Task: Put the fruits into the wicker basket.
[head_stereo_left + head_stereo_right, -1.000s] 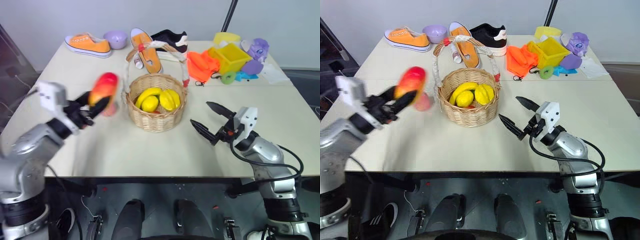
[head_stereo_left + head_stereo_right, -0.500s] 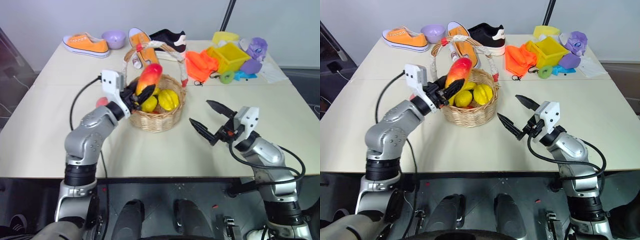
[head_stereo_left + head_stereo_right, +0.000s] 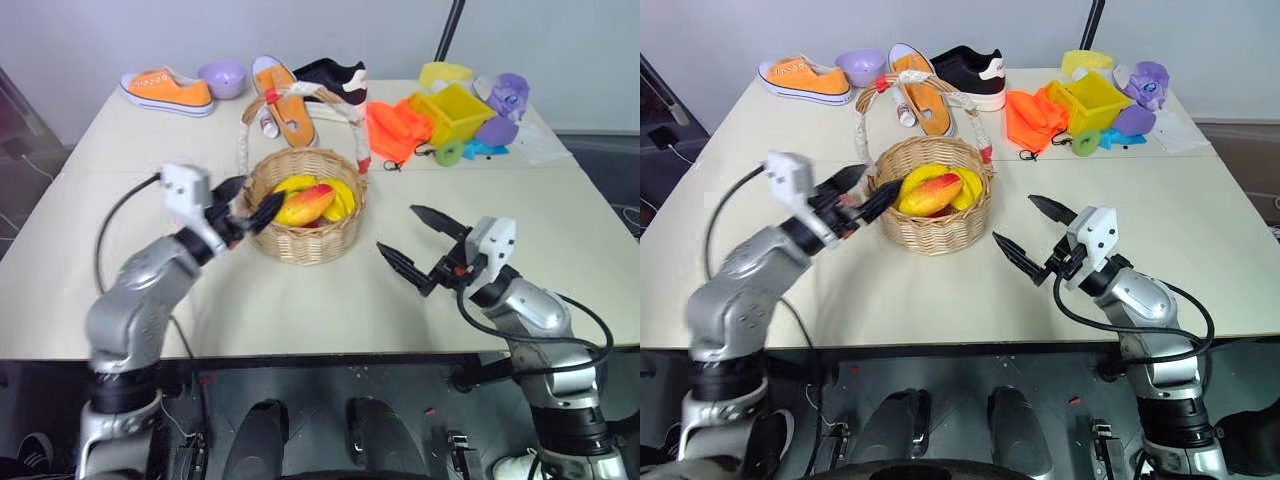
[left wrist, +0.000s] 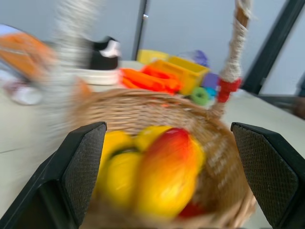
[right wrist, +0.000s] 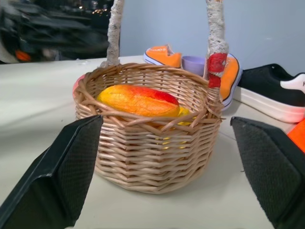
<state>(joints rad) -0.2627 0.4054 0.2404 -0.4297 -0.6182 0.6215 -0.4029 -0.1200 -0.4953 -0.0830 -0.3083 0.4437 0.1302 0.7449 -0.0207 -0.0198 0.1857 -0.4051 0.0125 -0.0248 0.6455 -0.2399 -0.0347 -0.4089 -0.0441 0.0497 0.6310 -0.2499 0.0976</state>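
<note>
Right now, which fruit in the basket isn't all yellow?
The mango, lying on top of the yellow fruits in the wicker basket: it shows red and orange.

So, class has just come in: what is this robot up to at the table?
It is loading fruit into the wicker basket. The mango lies in the basket on top of the yellow fruits. The left gripper is open at the basket's rim, holding nothing. The right gripper waits open beside the basket. Something pink, perhaps the peach, shows to the left of the basket.
</note>
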